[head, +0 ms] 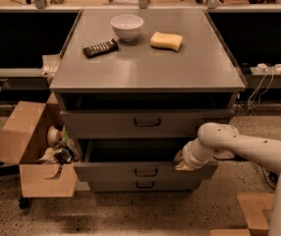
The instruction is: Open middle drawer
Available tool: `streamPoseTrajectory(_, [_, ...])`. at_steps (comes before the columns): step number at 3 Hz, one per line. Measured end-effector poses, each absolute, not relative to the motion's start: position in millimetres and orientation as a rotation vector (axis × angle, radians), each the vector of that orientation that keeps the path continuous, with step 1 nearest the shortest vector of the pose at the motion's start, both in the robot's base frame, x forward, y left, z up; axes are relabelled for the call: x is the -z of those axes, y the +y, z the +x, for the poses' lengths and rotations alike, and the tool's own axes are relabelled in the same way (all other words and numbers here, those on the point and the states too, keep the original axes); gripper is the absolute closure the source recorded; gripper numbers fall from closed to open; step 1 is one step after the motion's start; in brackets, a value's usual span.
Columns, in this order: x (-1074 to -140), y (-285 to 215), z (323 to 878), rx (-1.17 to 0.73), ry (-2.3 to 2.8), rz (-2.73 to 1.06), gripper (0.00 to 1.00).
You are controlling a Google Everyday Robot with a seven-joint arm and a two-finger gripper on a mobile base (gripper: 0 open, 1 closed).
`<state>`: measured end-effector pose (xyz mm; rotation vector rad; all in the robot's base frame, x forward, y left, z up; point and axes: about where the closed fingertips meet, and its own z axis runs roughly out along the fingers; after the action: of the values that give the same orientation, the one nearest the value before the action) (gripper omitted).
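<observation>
**Middle drawer out, my gripper at its rim**

Left of the middle drawer (111, 172) sits an open cardboard box (30, 154) full of clutter. The drawer is smooth grey metal with a small dark loop handle, and it stands pulled out. Above it, the matte grey surface (145, 73) carries a dark ridged remote (100, 48), a round white bowl (126, 26) and a yellow sponge (166, 41). My gripper (183, 161) rests at the upper right edge of the drawer's front. I cannot tell whether it is clamped there.
</observation>
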<state>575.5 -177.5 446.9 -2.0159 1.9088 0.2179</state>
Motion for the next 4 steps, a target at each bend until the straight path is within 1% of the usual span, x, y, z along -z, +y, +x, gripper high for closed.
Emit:
streamPoseTrajectory(1, [-446.9,-177.6,575.5,-0.218,1.909,-2.016,0.84])
streamPoseTrajectory(2, [-446.9,-177.6,575.5,-0.218,1.909,-2.016,0.62])
streamPoseTrajectory(4, [-446.8,-177.6,575.5,-0.218,1.909,-2.016,0.14])
